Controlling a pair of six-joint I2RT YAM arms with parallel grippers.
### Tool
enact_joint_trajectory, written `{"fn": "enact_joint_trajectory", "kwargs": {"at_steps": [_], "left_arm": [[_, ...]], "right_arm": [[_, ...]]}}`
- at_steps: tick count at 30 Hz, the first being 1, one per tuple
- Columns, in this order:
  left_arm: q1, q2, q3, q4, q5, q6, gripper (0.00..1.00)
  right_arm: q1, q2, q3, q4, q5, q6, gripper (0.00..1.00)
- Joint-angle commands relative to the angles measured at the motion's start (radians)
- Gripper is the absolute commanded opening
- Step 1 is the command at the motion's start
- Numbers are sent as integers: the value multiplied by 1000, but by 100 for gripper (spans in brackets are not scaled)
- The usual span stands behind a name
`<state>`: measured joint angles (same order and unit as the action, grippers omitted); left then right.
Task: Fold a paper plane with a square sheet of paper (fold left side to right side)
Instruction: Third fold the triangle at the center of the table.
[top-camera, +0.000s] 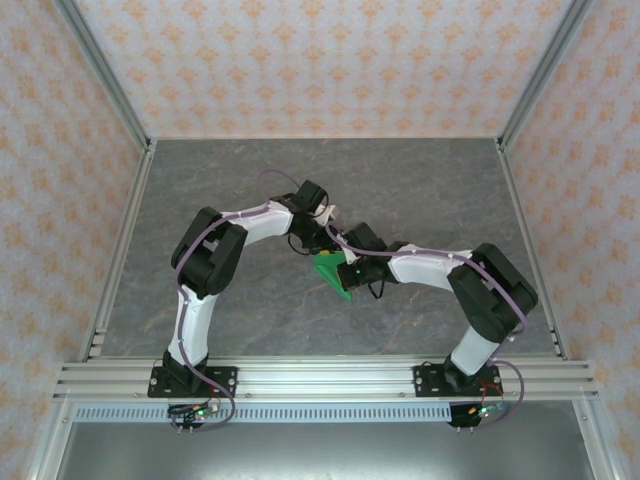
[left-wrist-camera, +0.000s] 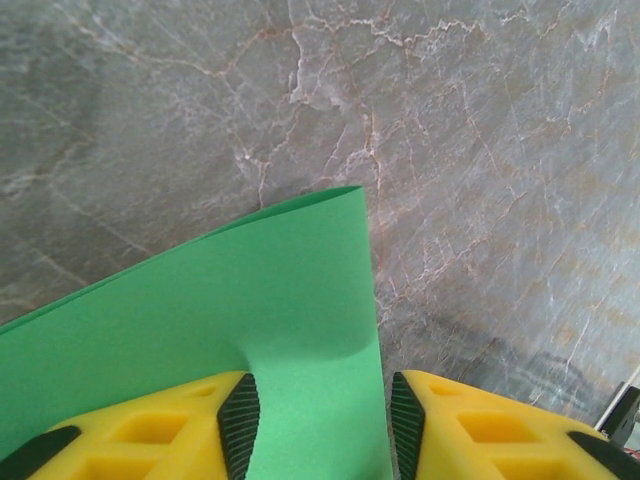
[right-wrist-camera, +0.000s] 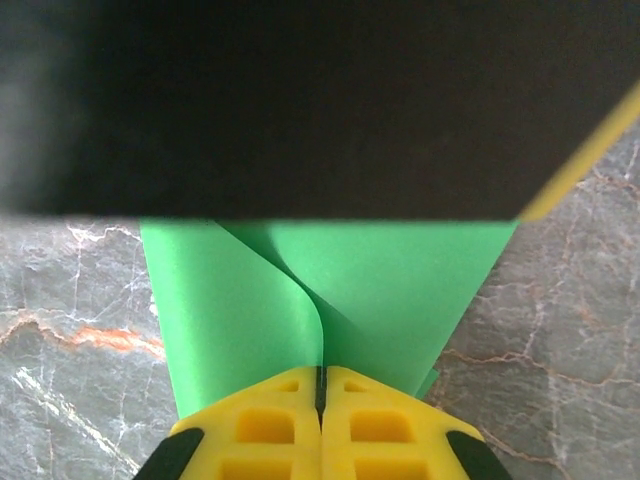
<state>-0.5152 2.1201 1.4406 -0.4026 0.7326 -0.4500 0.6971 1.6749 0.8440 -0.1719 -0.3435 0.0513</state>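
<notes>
From above, the green paper (top-camera: 332, 272) is near the middle of the table (top-camera: 250, 180), where both arms meet. Up close, the right gripper (right-wrist-camera: 320, 385) is squeezed together, maybe pinching a fold. The left gripper (left-wrist-camera: 325, 420) is spread around the paper.

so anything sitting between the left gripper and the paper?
Nothing visible. The square sheet of paper lies in the gap between the left gripper's open jaws, with bare marble table beyond it. The right gripper is shut on the same sheet.

Worktop (top-camera: 250, 190) grey marble-pattern, pale and rust veins. Walls (top-camera: 320, 60) on three sides: cream, orange floral motif. Aluminium posts (top-camera: 100, 70) at corners; aluminium rail (top-camera: 320, 378) along near edge.
</notes>
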Motion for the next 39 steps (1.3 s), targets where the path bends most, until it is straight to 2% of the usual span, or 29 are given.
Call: {"fn": "enact_joint_trajectory", "kwargs": {"at_steps": [1, 9, 14, 17, 19, 23, 27, 34, 39], "left_arm": [[13, -36, 53, -133, -15, 37, 47], [100, -9, 187, -215, 62, 68, 50], [150, -61, 159, -211, 57, 78, 50], [173, -127, 75, -171, 54, 67, 45], [173, -182, -13, -114, 71, 39, 35], [145, -283, -197, 53, 143, -50, 26], [74, -299, -276, 119, 137, -102, 18], [21, -234, -327, 218, 107, -182, 14], [10, -216, -332, 220, 90, -179, 14]], "right_arm": [[13, 62, -5, -42, 28, -22, 0], [28, 86, -5, -48, 24, -30, 0], [30, 82, -5, -49, 20, -33, 0], [30, 82, -4, -47, 18, -33, 0], [30, 82, -2, -47, 18, -33, 0], [30, 82, 1, -47, 18, -33, 0], [31, 82, 5, -61, 26, -41, 0], [31, 80, 6, -71, 28, -41, 0], [32, 80, 7, -74, 31, -39, 0]]}}
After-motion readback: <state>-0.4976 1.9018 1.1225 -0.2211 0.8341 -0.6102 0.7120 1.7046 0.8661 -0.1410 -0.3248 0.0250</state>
